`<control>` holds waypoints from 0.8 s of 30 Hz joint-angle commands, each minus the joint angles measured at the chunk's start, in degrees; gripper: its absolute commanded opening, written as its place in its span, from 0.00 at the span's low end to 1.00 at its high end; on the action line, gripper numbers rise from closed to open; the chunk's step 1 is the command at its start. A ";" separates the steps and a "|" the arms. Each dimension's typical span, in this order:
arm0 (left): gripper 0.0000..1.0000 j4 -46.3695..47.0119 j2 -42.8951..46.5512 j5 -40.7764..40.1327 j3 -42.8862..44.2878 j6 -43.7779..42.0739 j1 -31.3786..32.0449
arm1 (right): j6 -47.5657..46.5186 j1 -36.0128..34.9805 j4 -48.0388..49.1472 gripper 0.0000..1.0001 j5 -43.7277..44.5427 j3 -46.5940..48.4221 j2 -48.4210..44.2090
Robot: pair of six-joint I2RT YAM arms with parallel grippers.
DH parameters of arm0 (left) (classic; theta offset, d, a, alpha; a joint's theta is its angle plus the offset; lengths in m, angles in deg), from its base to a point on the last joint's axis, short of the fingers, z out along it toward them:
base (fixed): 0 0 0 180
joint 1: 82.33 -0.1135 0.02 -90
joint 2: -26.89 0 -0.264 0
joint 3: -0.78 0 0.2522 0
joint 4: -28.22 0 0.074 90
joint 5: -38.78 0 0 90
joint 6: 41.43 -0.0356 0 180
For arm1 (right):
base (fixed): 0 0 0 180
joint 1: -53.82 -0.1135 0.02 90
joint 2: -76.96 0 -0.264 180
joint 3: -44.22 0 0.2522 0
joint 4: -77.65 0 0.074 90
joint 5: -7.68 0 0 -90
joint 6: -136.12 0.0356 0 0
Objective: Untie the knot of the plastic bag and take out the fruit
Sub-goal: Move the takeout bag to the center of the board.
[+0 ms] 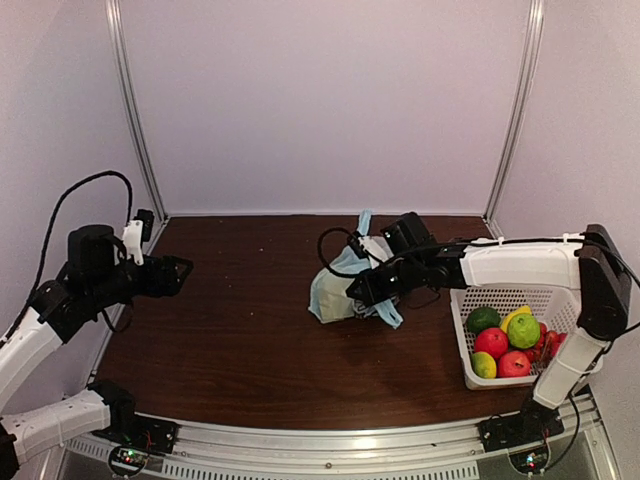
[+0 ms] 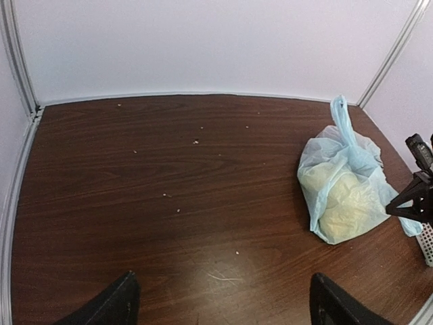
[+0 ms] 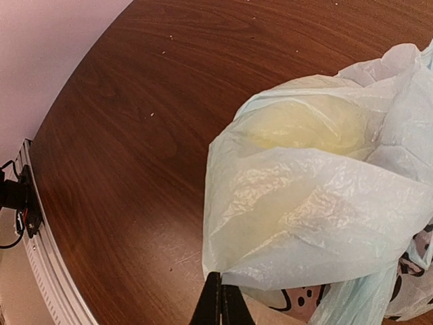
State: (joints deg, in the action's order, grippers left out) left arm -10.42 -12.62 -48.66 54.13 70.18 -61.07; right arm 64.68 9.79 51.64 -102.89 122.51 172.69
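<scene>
The light blue plastic bag (image 1: pixel 335 290) is seen lying on the dark wooden counter (image 1: pixel 240 330), just right of the centre of the top view. One handle ear (image 1: pixel 365 222) is held upright above it, and a second strip of blue plastic is hung below the right arm. The knot itself cannot be made out.

In the right wrist view the bag fills the right half of the frame. A pale yellow fruit (image 3: pixel 298 125) is shown through the thin plastic, and a black-and-white cartoon print (image 3: pixel 304 296) is visible along the bottom edge.

The right end effector (image 1: pixel 357 293) is stretched in from the right of the frame and is placed against the bag's right side. Its fingers (image 3: pixel 220 301) are pressed together at the bag's lower edge; whether plastic is pinched between them cannot be told.

The left end effector (image 1: pixel 183 272) is held above the counter's left edge, well apart from the bag. Its fingers (image 2: pixel 111 305) are spread wide at the bottom corners of the left wrist view, and nothing is held between them. In that view the bag is found at the right, with the ear raised.

A white mesh basket (image 1: pixel 458 325) is set at the lower right of the top view, beside the right arm. Green, red and yellow fruits (image 1: pixel 491 342) are piled inside it.
</scene>
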 commanded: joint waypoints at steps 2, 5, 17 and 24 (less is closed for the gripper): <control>0.87 5.97 -1.14 -1.25 -1.28 4.95 6.07 | 3.23 -4.44 4.15 0.00 0.04 -4.44 -3.95; 0.87 6.42 -2.01 -1.69 -1.85 7.00 9.56 | 4.86 -7.77 5.90 0.00 0.49 -5.89 -4.38; 0.87 11.82 -7.67 -9.39 -3.89 12.85 23.78 | 10.53 -22.66 12.03 0.00 2.39 -5.90 -1.74; 0.87 14.72 -10.59 -11.80 -3.50 14.46 28.45 | 11.90 -28.04 14.54 0.00 6.93 -5.87 -3.15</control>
State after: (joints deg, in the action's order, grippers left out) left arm -0.59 -22.19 -58.25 50.53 82.88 -34.12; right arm 74.94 -16.30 62.22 -100.10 115.91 170.52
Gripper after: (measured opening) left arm 0.874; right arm 0.001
